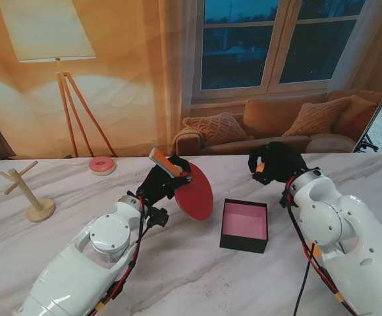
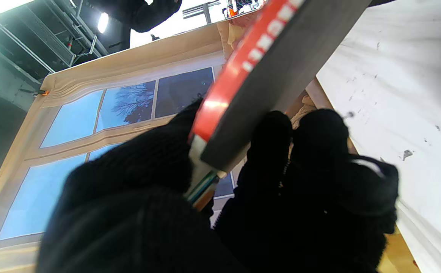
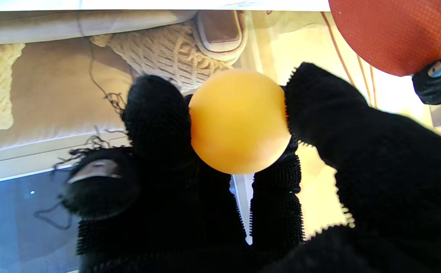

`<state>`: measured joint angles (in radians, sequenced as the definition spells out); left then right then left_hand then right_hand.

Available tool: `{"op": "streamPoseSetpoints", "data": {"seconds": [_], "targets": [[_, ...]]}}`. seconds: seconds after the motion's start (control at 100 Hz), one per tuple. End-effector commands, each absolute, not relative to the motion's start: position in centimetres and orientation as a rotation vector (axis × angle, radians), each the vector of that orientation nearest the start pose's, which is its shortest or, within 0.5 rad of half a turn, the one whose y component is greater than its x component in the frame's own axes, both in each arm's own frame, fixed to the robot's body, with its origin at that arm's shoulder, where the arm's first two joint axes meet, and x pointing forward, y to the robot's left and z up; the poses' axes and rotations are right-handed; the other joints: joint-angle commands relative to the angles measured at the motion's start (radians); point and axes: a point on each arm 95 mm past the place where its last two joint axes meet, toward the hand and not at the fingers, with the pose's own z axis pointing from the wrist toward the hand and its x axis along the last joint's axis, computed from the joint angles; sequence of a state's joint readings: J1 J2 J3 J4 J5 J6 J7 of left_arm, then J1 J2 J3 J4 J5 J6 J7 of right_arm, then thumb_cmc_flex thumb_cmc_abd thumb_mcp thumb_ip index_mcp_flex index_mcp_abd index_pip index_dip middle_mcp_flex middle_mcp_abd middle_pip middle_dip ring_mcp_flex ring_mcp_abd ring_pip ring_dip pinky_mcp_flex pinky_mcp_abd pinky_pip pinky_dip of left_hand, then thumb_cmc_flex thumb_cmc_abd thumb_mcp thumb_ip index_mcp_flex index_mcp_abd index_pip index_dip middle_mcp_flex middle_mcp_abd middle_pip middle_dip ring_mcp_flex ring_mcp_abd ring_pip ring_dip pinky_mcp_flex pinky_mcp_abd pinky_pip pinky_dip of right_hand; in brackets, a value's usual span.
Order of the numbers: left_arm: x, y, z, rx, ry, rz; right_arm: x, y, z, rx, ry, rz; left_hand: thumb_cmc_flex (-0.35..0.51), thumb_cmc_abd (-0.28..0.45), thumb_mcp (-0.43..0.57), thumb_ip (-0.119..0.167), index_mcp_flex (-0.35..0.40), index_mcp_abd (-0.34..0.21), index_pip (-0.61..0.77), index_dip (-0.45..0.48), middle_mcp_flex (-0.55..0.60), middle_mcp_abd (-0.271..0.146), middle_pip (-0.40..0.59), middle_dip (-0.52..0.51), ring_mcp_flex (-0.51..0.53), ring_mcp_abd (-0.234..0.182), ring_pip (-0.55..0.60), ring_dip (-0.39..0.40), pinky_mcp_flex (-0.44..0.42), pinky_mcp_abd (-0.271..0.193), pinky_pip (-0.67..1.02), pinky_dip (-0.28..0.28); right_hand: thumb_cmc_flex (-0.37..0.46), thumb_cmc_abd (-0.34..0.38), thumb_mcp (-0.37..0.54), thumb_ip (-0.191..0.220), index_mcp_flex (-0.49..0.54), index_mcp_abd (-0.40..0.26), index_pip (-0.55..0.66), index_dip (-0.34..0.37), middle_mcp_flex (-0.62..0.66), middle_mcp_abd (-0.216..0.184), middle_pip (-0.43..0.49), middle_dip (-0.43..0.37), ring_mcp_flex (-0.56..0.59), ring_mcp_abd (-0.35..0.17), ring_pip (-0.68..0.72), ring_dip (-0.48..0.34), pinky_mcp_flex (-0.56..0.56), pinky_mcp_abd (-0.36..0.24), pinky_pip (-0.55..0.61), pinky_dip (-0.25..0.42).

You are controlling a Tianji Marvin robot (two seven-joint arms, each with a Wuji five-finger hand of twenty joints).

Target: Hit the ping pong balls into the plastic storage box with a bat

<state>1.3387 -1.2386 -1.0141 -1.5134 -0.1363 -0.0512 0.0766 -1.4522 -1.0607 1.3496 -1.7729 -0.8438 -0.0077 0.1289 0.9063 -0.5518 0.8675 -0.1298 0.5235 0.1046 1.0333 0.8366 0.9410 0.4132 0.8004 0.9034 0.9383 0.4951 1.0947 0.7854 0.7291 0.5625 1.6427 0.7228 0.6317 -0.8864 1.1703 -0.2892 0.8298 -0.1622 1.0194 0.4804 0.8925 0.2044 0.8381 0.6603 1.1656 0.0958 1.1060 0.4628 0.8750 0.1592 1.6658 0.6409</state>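
We are gripping the red-faced wooden ping pong bat (image 1: 194,191) in our black-gloved left hand (image 1: 161,183), raised over the white marble bench (image 1: 197,276). Our right hand (image 1: 276,163) is pinching an orange ping pong ball (image 3: 239,121) aloft, beyond the black, pink-lined plastic storage box (image 1: 245,226) sitting between our arms.

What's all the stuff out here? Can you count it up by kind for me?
Bat, in the left hand: 1
Ping pong ball, in the right hand: 1
Storage box: 1
Wooden stand: 1
Pink doughnut: 1
Ping pong ball, on the bench by the right arm: 1
Total: 6
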Motion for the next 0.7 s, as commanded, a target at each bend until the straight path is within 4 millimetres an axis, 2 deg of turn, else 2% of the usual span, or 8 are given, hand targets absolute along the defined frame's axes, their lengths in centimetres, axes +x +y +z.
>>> {"op": "streamPoseSetpoints", "data": {"seconds": [0.0,0.22,0.45,0.69], "targets": [[43.8,-9.7,-28.9,-2.138,0.804,-2.345,43.7,-1.2,-19.6,1.158,1.334,1.652,0.005,-0.021,0.081,-0.027,0.046,0.030,0.056,0.022,0.048,-0.124,0.034,0.041,0.005,0.117,0.041,0.015,0.026,-0.095,0.063,0.007,0.154,0.075,0.079,0.025,0.094,0.044,0.081,0.036,0.070,-0.068,0.054,0.031,0.030,-0.050,0.030,0.012,0.033,-0.070,0.082,0.007],[43.5,-9.1,-30.0,-2.173,0.789,-2.333,44.0,0.8,-18.4,1.144,1.321,1.716,-0.013,-0.039,0.122,-0.032,0.060,0.022,0.068,0.042,0.053,-0.123,0.027,0.048,0.003,0.120,0.038,0.016,0.022,-0.089,0.060,0.005,0.152,0.075,0.079,0.025,0.094,0.044,0.080,0.037,0.070,-0.068,0.052,0.033,0.030,-0.050,0.028,0.014,0.033,-0.070,0.082,0.008],[43.3,-9.0,-30.1,-2.176,0.784,-2.361,44.0,2.0,-16.6,1.108,1.289,1.774,-0.034,-0.052,0.145,-0.033,0.069,0.026,0.072,0.054,0.054,-0.123,0.020,0.055,0.002,0.122,0.036,0.019,0.021,-0.087,0.059,0.005,0.150,0.076,0.079,0.024,0.093,0.044,0.079,0.038,0.071,-0.069,0.051,0.033,0.030,-0.052,0.024,0.014,0.033,-0.070,0.081,0.008],[43.4,-9.4,-29.9,-2.183,0.768,-2.397,43.7,2.4,-16.4,1.099,1.291,1.796,-0.038,-0.058,0.163,-0.036,0.072,0.030,0.073,0.061,0.055,-0.121,0.011,0.059,-0.003,0.123,0.030,0.020,0.014,-0.083,0.052,0.005,0.148,0.080,0.078,0.023,0.090,0.042,0.076,0.039,0.072,-0.073,0.045,0.033,0.028,-0.055,0.016,0.010,0.027,-0.069,0.071,0.005]]}}
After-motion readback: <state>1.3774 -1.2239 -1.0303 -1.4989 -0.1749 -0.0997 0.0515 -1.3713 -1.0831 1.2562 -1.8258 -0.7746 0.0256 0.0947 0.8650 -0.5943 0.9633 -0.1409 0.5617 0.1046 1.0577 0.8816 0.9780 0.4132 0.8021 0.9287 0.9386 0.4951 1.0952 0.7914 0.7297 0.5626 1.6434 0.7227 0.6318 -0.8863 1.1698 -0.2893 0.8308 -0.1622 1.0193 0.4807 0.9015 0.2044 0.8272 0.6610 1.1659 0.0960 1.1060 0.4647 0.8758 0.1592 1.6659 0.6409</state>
